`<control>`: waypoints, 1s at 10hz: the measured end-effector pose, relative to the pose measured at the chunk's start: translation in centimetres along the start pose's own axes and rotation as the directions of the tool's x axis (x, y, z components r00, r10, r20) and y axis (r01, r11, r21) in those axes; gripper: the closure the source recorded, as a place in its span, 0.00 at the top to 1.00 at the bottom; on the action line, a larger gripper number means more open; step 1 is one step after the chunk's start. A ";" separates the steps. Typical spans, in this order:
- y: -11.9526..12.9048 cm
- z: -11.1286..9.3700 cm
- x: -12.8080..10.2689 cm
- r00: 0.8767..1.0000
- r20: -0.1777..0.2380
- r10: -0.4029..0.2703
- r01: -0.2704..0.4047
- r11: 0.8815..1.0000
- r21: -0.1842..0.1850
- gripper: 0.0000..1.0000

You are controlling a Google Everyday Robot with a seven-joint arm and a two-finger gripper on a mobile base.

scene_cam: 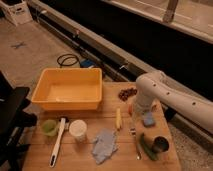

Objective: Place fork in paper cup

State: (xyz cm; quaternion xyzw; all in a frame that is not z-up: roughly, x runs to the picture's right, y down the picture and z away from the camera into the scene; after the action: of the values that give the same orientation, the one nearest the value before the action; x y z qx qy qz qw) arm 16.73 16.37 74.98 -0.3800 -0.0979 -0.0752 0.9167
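A wooden surface (75, 162) fills the near part of the scene, with a black piece of furniture (12, 107) just beside its left edge. To the far left lies a grey concrete floor (35, 55). A coiled black cable (67, 60) rests on it, and a white box (17, 11) stands in the far left corner. A pale ledge (100, 44) runs diagonally behind the surface, fronting a long dark wall (150, 40). A grey post (170, 10) rises at the far right. The light is dim and warm.

The gripper (132, 116) is hanging low over the wooden table (75, 161), seemingly just above the far end of the fork (135, 144). The fork is lying flat along the 12-to-6 line. The paper cup (78, 129) is standing at the fork's 9 o'clock, past a blue cloth (104, 145).
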 end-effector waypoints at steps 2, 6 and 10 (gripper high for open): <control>0.0 0.0 0.0 1.000 0.000 -0.001 0.001 1.000 -0.001 0.29; -0.4 1.2 -0.1 1.000 -0.005 0.009 -0.009 1.000 -0.023 0.29; -1.4 2.6 -0.1 1.000 -0.001 0.023 -0.023 0.999 -0.041 0.29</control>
State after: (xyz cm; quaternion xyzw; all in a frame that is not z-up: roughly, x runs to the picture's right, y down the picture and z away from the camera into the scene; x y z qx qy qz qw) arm 16.07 17.26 77.69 -0.3998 -0.0919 -0.0668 0.9095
